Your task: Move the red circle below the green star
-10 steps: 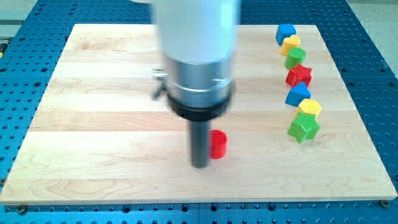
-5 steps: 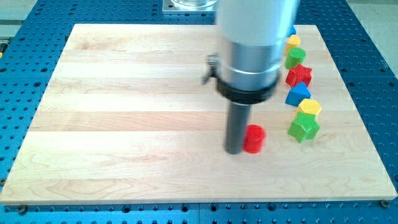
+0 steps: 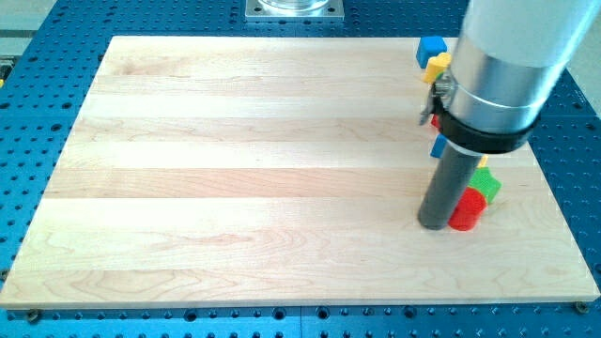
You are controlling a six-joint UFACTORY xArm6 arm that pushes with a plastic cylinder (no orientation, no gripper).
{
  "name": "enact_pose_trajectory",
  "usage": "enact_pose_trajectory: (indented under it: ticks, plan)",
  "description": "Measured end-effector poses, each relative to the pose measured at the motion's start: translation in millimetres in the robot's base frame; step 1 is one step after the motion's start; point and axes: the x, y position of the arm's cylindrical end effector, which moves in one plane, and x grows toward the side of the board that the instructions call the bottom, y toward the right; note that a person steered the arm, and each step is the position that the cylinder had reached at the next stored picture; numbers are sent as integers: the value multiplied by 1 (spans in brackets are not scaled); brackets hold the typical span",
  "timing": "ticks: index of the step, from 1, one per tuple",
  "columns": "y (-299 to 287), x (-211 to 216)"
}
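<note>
The red circle [image 3: 467,210] is a short red cylinder at the view's right, near the board's lower right. My tip [image 3: 433,223] touches its left side. The green star [image 3: 487,186] sits just above and right of the red circle, touching it, and is partly hidden by my rod and the red circle. The red circle lies just below and slightly left of the green star.
A column of blocks runs up the view's right: a blue block [image 3: 431,50] and a yellow one [image 3: 437,66] at the top, slivers of a red one and a blue one [image 3: 437,146] beside the arm. The arm hides the others.
My tip has pushed the red circle to the view's right, from the board's lower middle to just under the green star. The arm now covers most of the block column.
</note>
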Motion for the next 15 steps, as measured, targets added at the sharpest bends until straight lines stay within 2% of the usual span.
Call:
enact_pose_trajectory:
  ticks: [2,3,4,5,7,8,11,12,13,14,15]
  plan:
    - [11,25]
    - [14,57]
    - [41,66]
    - [52,66]
    - [113,63]
    - [113,63]
    - [-27,80]
    - [-62,30]
    - [-111,-50]
    - [-62,-73]
    - [-19,-78]
